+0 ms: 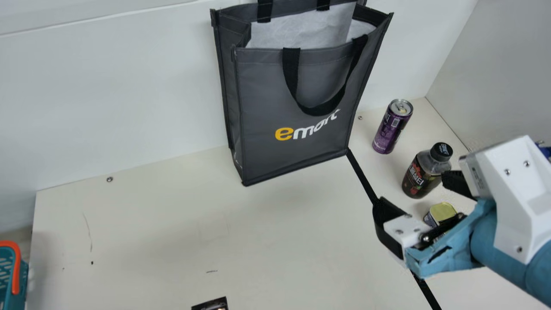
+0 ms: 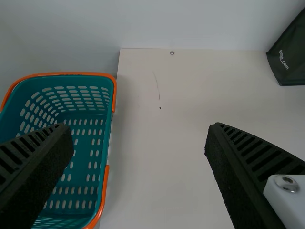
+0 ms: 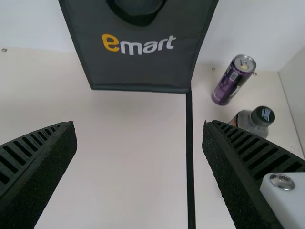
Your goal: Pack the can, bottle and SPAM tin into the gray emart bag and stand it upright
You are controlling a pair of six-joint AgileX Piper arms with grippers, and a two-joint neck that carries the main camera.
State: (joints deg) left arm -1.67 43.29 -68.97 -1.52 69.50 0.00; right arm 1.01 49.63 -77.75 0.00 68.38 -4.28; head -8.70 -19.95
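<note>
At four o'clock in the main view, the right arm (image 1: 531, 275) pairs blue casing (image 1: 490, 241) with screw-dotted white housing (image 1: 512, 193) and ribbed black pincer (image 1: 413, 187).

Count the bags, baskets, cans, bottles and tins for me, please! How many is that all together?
Bag: 1
Basket: 1
Can: 1
Bottle: 1
Tin: 1
Total: 5

On the cream surface (image 1: 150, 224), the gray emart bag (image 1: 262, 94) stands by the back edge, a black strip (image 1: 363, 175) running frontward from it; the can (image 1: 389, 131) is near the back right corner, the bottle (image 1: 419, 176) and apparently the SPAM tin (image 1: 442, 212) nearer the front.
</note>
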